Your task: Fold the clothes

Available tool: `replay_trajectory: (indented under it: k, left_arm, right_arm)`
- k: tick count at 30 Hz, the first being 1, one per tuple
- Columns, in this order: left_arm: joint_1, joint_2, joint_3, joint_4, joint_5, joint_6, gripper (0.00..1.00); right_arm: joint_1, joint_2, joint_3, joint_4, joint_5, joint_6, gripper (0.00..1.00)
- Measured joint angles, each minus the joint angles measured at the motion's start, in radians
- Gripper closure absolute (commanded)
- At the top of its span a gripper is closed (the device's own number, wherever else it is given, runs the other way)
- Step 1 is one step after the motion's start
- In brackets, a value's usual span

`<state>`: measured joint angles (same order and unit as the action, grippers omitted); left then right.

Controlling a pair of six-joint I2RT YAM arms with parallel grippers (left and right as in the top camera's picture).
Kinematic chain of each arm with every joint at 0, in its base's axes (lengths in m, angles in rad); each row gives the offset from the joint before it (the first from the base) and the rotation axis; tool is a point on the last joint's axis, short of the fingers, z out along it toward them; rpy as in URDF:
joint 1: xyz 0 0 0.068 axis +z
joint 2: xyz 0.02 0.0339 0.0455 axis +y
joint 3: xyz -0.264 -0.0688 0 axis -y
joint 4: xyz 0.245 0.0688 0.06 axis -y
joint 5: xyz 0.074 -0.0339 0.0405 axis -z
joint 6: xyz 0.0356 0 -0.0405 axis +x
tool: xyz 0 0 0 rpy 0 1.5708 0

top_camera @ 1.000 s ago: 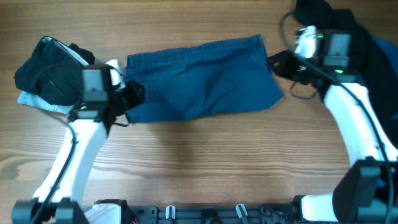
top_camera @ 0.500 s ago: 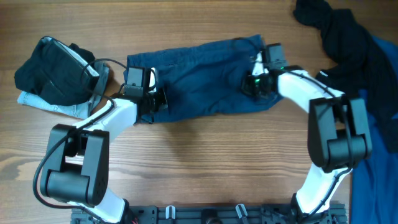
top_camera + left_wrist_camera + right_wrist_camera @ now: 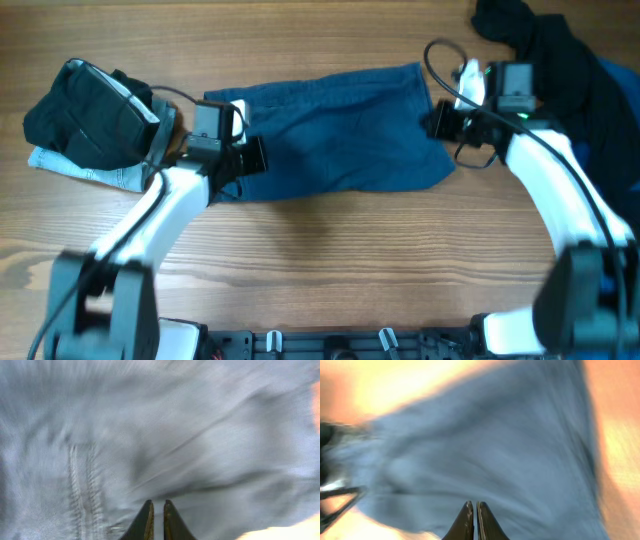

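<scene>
Mostly bare surface (image 3: 320, 260) toward the near edge. Centrally, flat and lightly creased, dark teal shorts (image 3: 330, 125). Left claw (image 3: 157, 503) over their left end, right claw (image 3: 472, 504) at the right end, both closed.

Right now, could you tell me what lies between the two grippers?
Only the teal shorts, spread flat on the table between the left gripper and the right gripper, as the overhead view shows.

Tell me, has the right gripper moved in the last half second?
Yes. The right gripper slid rightward, from over the shorts to their right edge.
</scene>
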<state>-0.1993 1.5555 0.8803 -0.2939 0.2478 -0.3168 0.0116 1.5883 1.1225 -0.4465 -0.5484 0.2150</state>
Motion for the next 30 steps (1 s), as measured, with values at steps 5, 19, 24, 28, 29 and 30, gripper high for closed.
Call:
replay_trajectory:
  k: [5,19,24,28,29,30]
  left_arm:
    - [0.000,-0.081,0.019,0.076,0.033,-0.009,0.96]
    - [0.000,0.201,0.019,0.158,0.008,-0.045,0.96]
    - [0.000,0.212,0.021,0.056,-0.083,-0.041,0.96]
    - [-0.002,0.212,0.028,0.031,-0.144,-0.040,0.92]
    - [-0.002,0.212,0.028,0.033,-0.148,-0.040,0.91]
    - [-0.002,0.212,0.028,0.037,-0.151,-0.039,0.91]
  right_arm:
    - [0.135,-0.071,0.020,0.167,-0.174,-0.045,0.96]
    - [0.327,0.562,0.007,0.765,-0.032,0.199,0.96]
    - [0.207,0.571,0.023,0.709,0.152,0.311,0.96]
    - [0.042,0.548,0.050,0.564,0.157,0.276,0.96]
    - [0.000,0.541,0.055,0.522,0.148,0.254,0.96]
    - [-0.027,0.535,0.058,0.492,0.141,0.239,0.96]
